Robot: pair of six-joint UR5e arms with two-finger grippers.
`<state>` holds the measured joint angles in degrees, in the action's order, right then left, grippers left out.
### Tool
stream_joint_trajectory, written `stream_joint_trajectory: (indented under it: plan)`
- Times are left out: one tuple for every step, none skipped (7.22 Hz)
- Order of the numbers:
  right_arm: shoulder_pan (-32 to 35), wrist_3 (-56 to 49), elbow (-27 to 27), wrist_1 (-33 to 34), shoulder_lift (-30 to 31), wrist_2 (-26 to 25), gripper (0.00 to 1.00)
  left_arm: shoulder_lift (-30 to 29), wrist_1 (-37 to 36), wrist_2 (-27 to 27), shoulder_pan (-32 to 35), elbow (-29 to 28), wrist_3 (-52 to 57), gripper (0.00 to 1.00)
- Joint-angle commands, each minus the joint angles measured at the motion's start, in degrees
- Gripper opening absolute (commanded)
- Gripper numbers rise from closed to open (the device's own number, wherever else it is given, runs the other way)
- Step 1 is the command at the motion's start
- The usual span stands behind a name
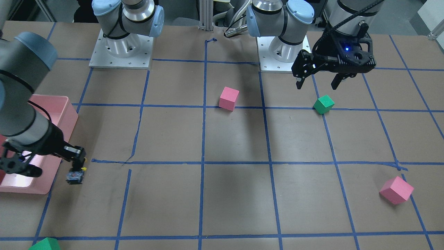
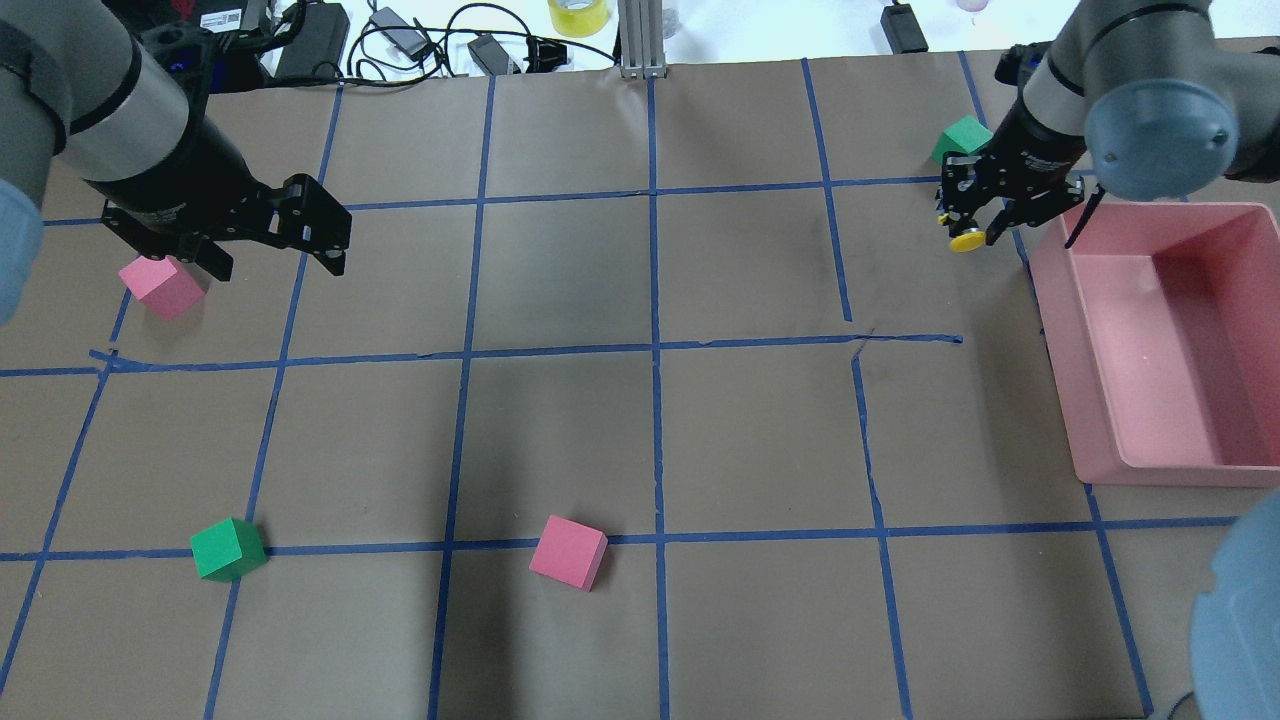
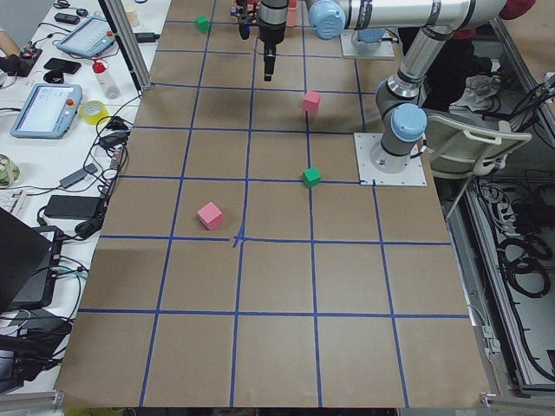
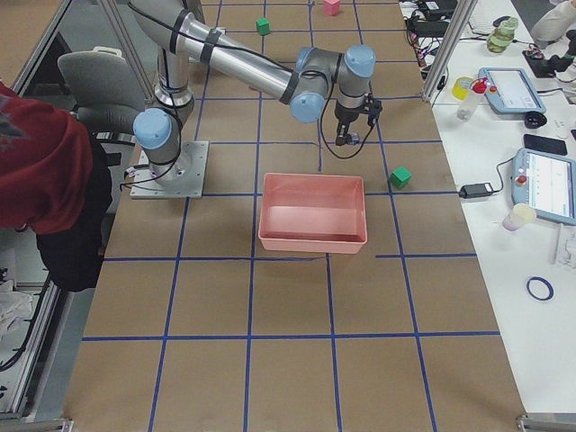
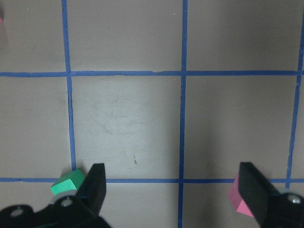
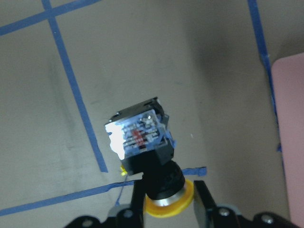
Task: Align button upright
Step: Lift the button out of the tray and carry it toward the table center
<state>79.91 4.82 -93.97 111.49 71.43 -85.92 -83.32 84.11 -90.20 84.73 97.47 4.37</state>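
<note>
We hold the button (image 6: 140, 137) tilted in our clenched right gripper (image 6: 167, 197); left gripper (image 5: 172, 178) hangs spread, empty; standing it on the bench (image 6: 190, 71) remains.

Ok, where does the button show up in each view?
Front-facing: button lower left, in the right gripper.
Overhead: button upper right, yellow cap showing.
Exterior left: too small to make out.
Exterior right: button upper middle, above the pink bin.
Left wrist: not in it.
Right wrist: button centre, terminal block facing camera.
Shared landmark: pink bin beside it.
</note>
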Motion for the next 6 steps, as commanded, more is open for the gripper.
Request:
stream_joint_trajectory:
  plan:
    - [7.5,8.5,1.3,3.0,-3.0,0.6,0.00,0.0,0.0,0.0,0.0,0.0,0.0,1.00]
    - [10.5,15.0,2.6,3.2,-4.6,0.6,0.00,0.0,0.0,0.0,0.0,-0.1,0.0,1.00]
    - [14.2,19.7,3.1,5.3,-6.4,0.6,0.00,0.0,0.0,-0.1,-0.1,0.0,0.0,1.00]
    - [17.0,25.6,3.3,7.7,-8.0,0.6,0.00,0.0,0.0,-0.1,0.0,0.0,0.0,1.00]
    - [19.6,28.6,3.9,9.3,-9.4,0.6,0.00,0.0,0.0,-0.1,0.0,0.0,0.0,1.00]
    - [22.9,32.0,4.1,11.3,-10.5,0.6,0.00,0.0,0.0,-0.1,0.0,0.0,0.0,1.00]
